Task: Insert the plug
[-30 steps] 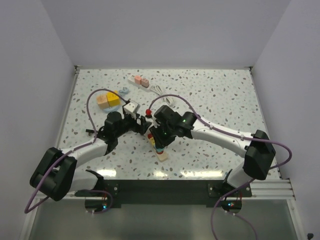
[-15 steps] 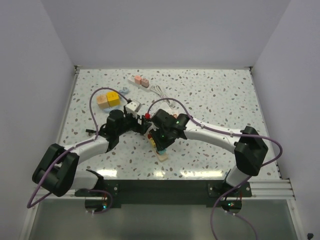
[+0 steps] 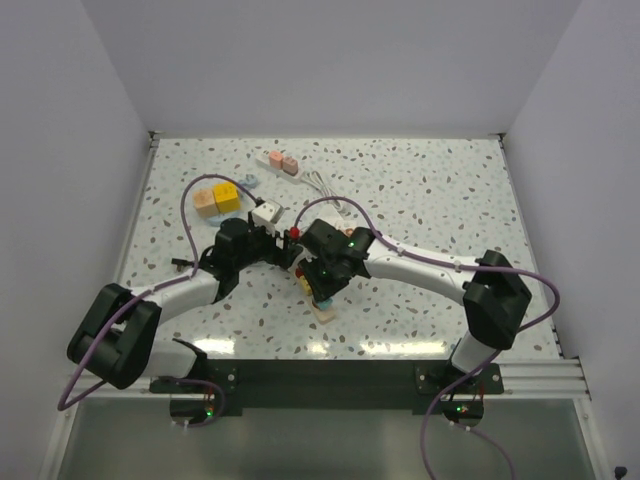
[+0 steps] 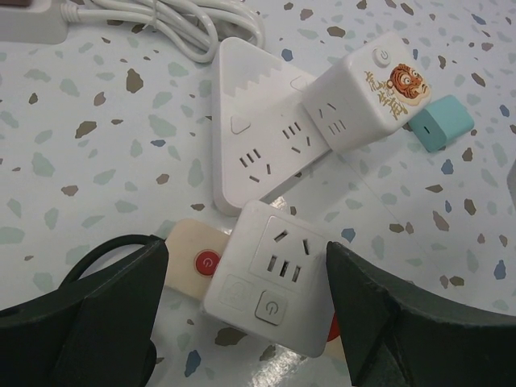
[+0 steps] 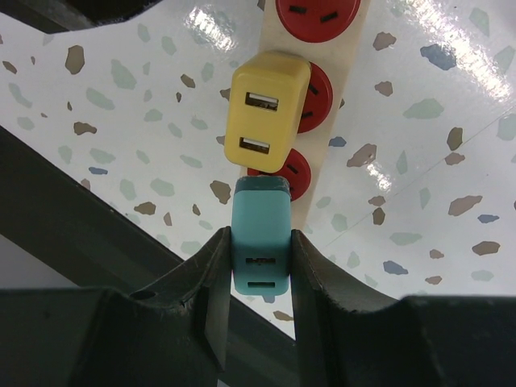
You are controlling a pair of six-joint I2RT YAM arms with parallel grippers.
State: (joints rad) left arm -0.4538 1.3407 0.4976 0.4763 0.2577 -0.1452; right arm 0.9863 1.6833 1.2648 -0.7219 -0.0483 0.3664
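In the right wrist view, the right fingers (image 5: 208, 282) pinch a teal plug (image 5: 260, 230) at lower centre, one on each flank. The plug stands over the lowest red socket of a cream power strip (image 5: 332, 50) that runs up to the top edge. It sits just below a yellow charger (image 5: 268, 109) in the next socket. Whether its prongs are seated I cannot tell. In the left wrist view, the left fingers (image 4: 97, 314) are spread wide along the bottom edge, on either side of a white socket block (image 4: 270, 270) on the speckled bench (image 4: 97, 121).
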